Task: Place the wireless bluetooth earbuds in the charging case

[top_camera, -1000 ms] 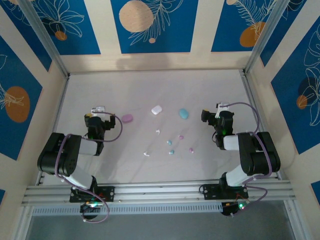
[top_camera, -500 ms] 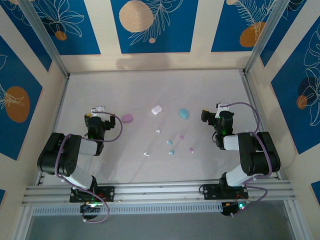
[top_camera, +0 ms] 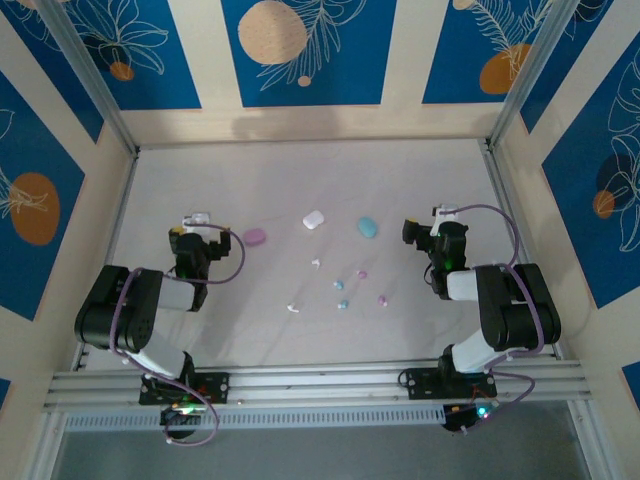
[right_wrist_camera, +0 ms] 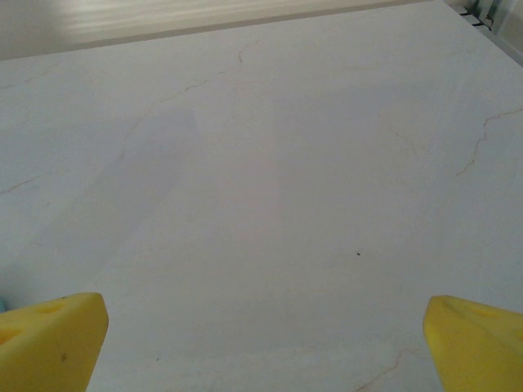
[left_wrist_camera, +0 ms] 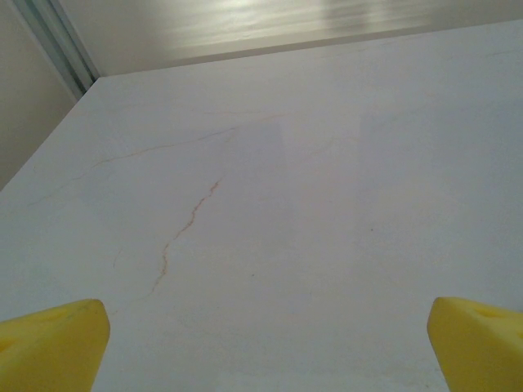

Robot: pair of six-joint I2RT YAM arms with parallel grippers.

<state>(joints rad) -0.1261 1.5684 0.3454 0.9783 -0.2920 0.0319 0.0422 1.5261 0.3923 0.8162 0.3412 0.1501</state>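
Observation:
Three pebble-like charging cases lie mid-table in the top view: a pink case [top_camera: 255, 236], a white case [top_camera: 313, 219] and a teal case [top_camera: 367, 227]. In front of them the tiny earbuds are scattered: white ones [top_camera: 316, 263] [top_camera: 293, 308], teal ones [top_camera: 339, 285] [top_camera: 343, 303] and pink ones [top_camera: 362, 274] [top_camera: 382, 299]. My left gripper [top_camera: 197, 222] rests left of the pink case, and my right gripper [top_camera: 441, 217] rests right of the teal case. Both stand open, left gripper [left_wrist_camera: 265, 351] and right gripper [right_wrist_camera: 265, 347] alike, with yellow fingertips [left_wrist_camera: 49, 347] [right_wrist_camera: 51, 339] wide apart over bare tabletop.
The pale marble-look table [top_camera: 300, 170] is walled by beige and blue panels on three sides. Metal posts [top_camera: 95, 85] [top_camera: 525, 75] stand at the back corners. A rail [top_camera: 320, 385] with both arm bases runs along the near edge.

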